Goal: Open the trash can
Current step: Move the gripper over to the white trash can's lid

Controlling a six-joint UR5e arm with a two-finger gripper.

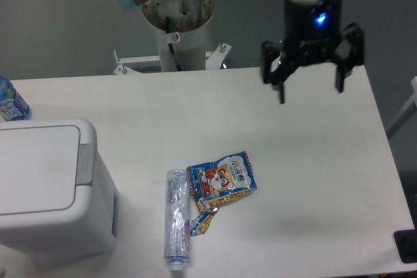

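Note:
The trash can [45,190] is a large boxy white bin at the lower left of the table, its flat lid down and a grey push tab [85,163] along the lid's right edge. My gripper [311,89] hangs high over the back right of the table, far from the bin, pointing down. Its two black fingers are spread wide apart with nothing between them, so it is open.
A clear plastic bottle [177,218] lies on its side near the front middle. A blue snack packet [223,179] lies beside it, with a smaller wrapper [203,221] below. Another blue-labelled bottle [10,101] shows at the left edge. The robot's base [177,21] stands behind the table.

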